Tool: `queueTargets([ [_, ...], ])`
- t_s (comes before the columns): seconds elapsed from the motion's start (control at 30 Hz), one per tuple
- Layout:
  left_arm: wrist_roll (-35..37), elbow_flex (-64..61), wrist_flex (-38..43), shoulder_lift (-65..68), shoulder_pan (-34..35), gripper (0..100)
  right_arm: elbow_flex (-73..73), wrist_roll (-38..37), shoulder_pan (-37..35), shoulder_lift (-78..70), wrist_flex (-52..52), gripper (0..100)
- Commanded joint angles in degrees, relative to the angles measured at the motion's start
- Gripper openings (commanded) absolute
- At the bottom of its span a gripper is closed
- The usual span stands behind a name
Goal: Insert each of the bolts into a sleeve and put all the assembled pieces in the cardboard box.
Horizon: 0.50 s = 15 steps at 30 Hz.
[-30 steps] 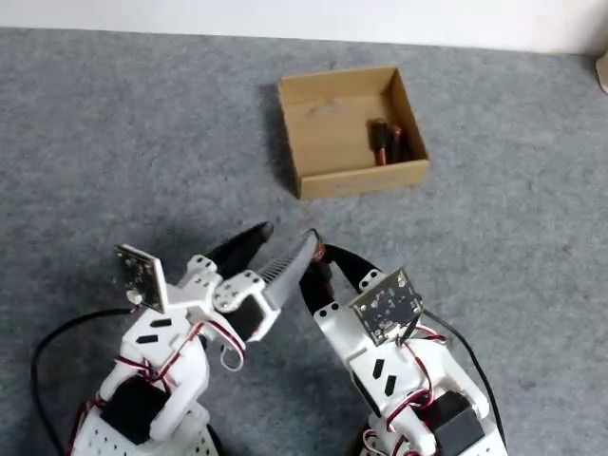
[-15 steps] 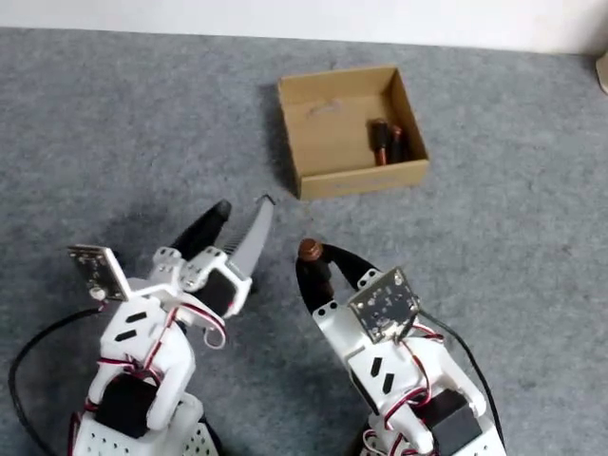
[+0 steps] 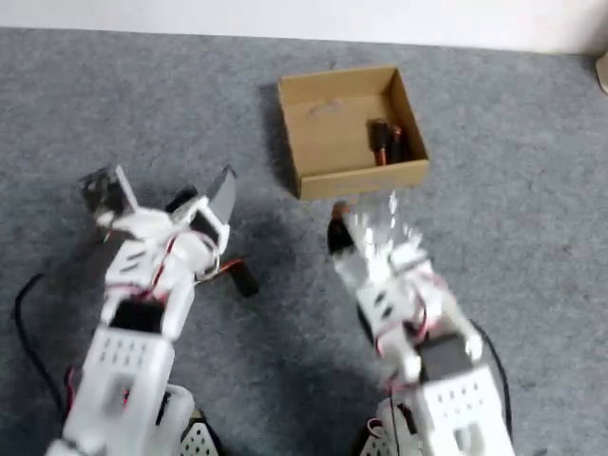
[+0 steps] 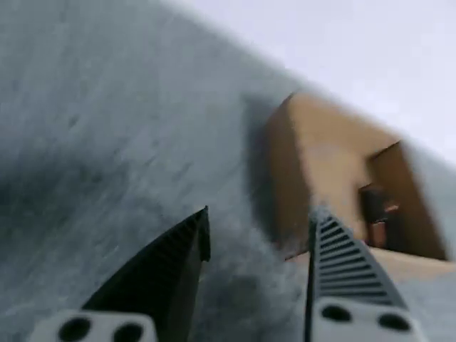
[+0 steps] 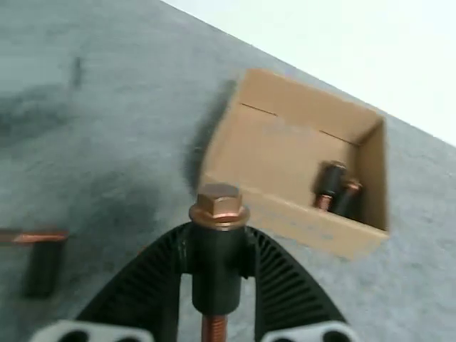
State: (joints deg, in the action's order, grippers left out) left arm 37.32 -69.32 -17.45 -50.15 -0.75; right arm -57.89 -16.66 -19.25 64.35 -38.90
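Observation:
My right gripper [image 5: 216,285] is shut on a black sleeve [image 5: 214,260] with a copper bolt [image 5: 219,206] through it, hex head up. In the high view the right gripper [image 3: 339,230] hovers just short of the cardboard box's [image 3: 332,123] near wall. Assembled pieces [image 3: 389,142] lie in the box's right corner, also seen from the right wrist [image 5: 336,189]. My left gripper [image 4: 260,242] is open with nothing in it, off to the left of the box [image 4: 335,164] over the carpet [image 3: 204,190]. Another copper bolt [image 5: 32,236] and black sleeve [image 5: 41,269] lie on the carpet between the arms [image 3: 239,275]; I cannot tell whether they are joined.
Grey carpet covers the whole work area, with free room left and right of the box. A white wall strip [image 3: 285,14] runs along the far edge. A black cable [image 3: 24,323] trails beside the left arm's base.
The left gripper pulled away from the right gripper's piece and swung left and forward, open. The right arm stretched forward toward the box with the sleeved bolt.

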Motion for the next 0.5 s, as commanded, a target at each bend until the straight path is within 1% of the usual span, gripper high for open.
queueTargets([
  [0.0,1.1,7.8,1.3,12.3,2.9,23,21.4,-1.0,4.4,-20.4,2.1,0.5],
  [0.07,4.1,9.8,1.4,15.9,4.8,23,32.3,-1.1,5.9,-31.5,1.9,0.5],
  [0.13,5.4,10.9,1.5,17.7,6.0,23,43.3,-1.1,7.3,-42.2,0.4,0.5],
  [0.37,5.4,10.9,1.5,18.2,6.0,23,84.0,-0.8,11.0,-79.9,-11.5,0.5],
  [0.47,5.4,11.0,1.5,18.2,6.0,23,99.2,-0.8,11.7,-94.7,-15.5,0.5],
])
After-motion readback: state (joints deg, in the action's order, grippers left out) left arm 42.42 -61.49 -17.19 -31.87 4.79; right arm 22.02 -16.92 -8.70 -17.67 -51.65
